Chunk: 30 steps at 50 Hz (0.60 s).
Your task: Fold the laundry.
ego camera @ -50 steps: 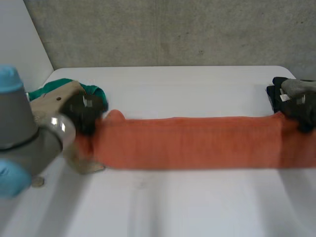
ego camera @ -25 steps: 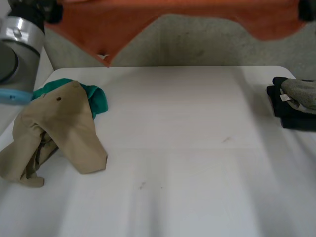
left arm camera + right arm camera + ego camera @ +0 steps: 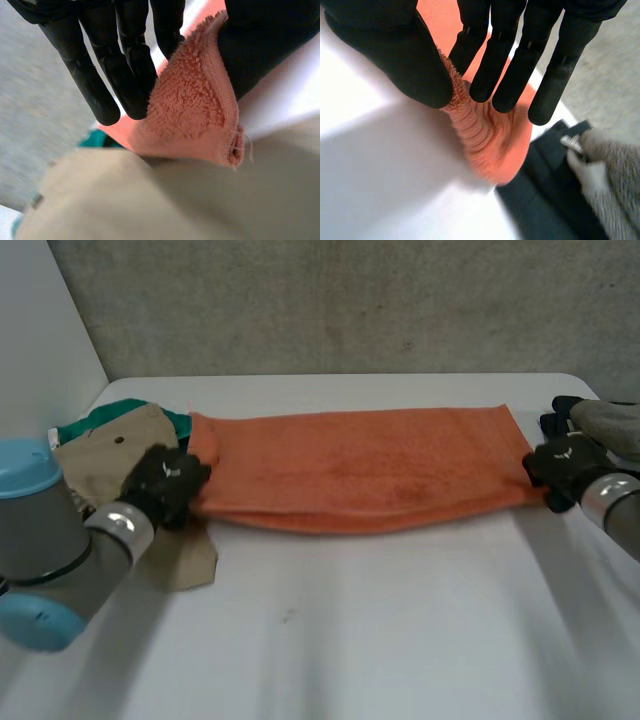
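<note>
The left hand (image 3: 165, 485) pinched one short end of the orange towel (image 3: 360, 465) between its thumb and straight fingers, with the looped terry pile and stitched hem bunched at the fingertips. The right hand (image 3: 560, 462) pinched the opposite end the same way, and the cloth there puckered into soft ridges. Between them the towel was stretched with its near edge sagging above the white table (image 3: 350, 640), whose top was smooth and matt. At the left end a crumpled beige garment (image 3: 110, 455) lay over a green cloth (image 3: 88, 423). Just beyond the right hand sat a folded dark stack (image 3: 556, 412) topped by a nubbly grey cloth (image 3: 610, 425). Behind stood a rough concrete wall (image 3: 350, 300).
</note>
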Motion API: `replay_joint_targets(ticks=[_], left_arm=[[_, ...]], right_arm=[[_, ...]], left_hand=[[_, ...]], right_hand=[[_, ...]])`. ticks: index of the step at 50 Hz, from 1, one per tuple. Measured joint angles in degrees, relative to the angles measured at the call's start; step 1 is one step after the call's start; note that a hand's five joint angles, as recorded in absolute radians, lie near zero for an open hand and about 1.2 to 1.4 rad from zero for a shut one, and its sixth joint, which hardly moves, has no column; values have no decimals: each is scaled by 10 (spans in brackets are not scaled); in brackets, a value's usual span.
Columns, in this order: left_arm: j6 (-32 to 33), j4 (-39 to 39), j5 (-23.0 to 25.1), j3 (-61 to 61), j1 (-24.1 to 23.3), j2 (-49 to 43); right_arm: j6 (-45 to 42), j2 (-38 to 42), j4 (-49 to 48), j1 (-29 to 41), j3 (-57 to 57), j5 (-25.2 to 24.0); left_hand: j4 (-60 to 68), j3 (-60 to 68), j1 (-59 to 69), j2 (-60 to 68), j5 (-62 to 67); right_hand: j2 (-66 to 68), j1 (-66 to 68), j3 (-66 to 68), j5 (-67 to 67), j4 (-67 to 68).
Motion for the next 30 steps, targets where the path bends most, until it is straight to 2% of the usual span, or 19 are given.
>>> replay_joint_targets(ticks=[5,10,14,17,21,25,30], left_arm=[[62,-171,-3,-51,-2,79],[139,-361,-5,-74,-1,133],[175,-435,-6,-56,-1,137],[173,-434,-10,-20,-5,119],[141,-393,-22,39,-16,81],[80,-309,-43,119,-33,19],[35,-226,-64,189,-44,-51]], right_arm=[[-88,-68,138,-35,46,5],[-235,-127,288,-79,100,22],[-281,-141,308,-87,111,23],[-260,-134,275,-77,101,23],[-209,-112,218,-56,77,24],[-142,-77,128,-28,43,36],[-88,-43,18,-6,19,63]], left_hand=[[0,0,0,0,0],[0,0,0,0,0],[0,0,0,0,0],[0,0,0,0,0],[0,0,0,0,0],[0,0,0,0,3],[0,0,0,0,3]], right_hand=[[0,0,0,0,0],[0,0,0,0,0],[0,0,0,0,0],[0,0,0,0,0],[0,0,0,0,0],[0,0,0,3,0],[0,0,0,4,0]])
